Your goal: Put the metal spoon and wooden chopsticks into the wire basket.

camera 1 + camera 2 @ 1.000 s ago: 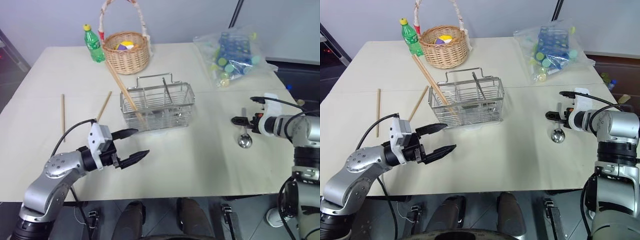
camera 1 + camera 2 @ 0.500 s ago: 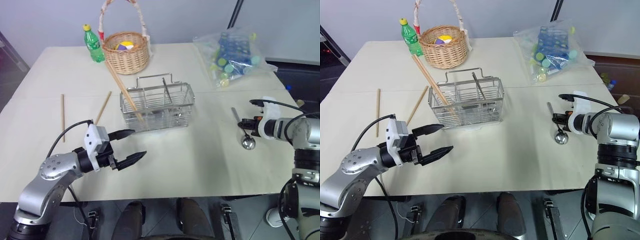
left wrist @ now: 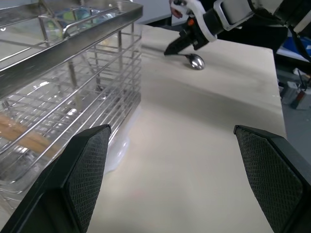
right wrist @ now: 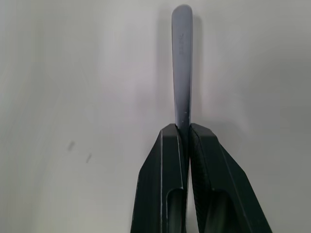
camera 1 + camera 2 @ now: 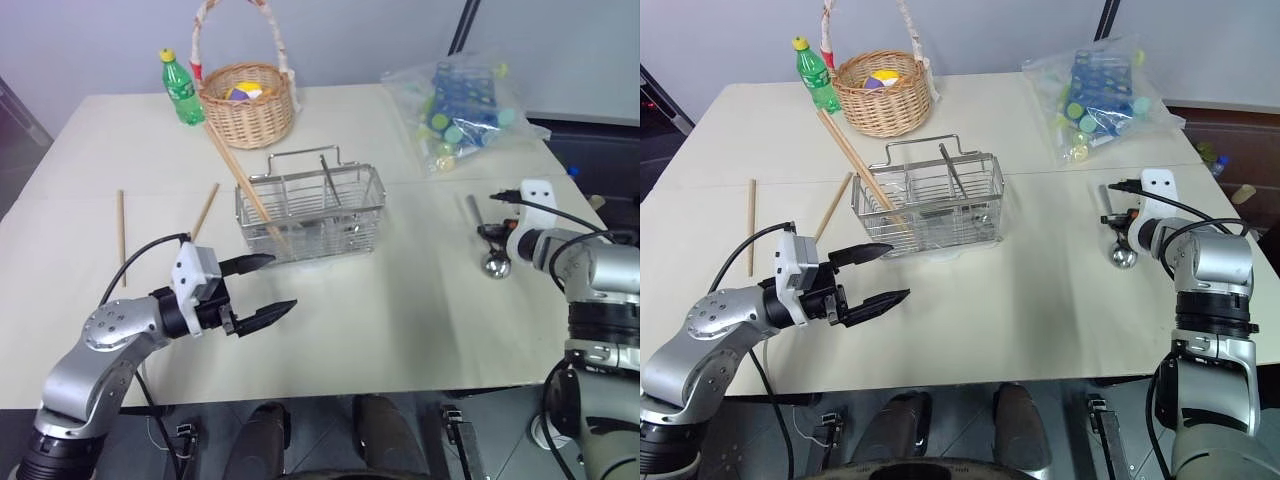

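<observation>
From the head cameras: cream table, wire basket near its middle, one pair of wooden chopsticks leaning out of the basket's left end toward the wicker basket and green bottle at the far edge. Two loose sticks lie flat on the table left of the wire basket, one just beside it, the other farther out. A clear bag of coloured items sits at the far right. Left gripper hangs over the near table in front of the basket, fingers spread wide, nothing between them. Right gripper is at the right side of the table, pinched onto the metal spoon, whose bowl rests low near the table while the handle runs away from the robot. Left wrist view: the two open black fingers frame the basket's wire wall, a chopstick visible through the bars, and the right gripper with the spoon bowl far across the table. Right wrist view: fingers pressed together on the spoon handle, which sticks straight out past the tips over the pale tabletop.
</observation>
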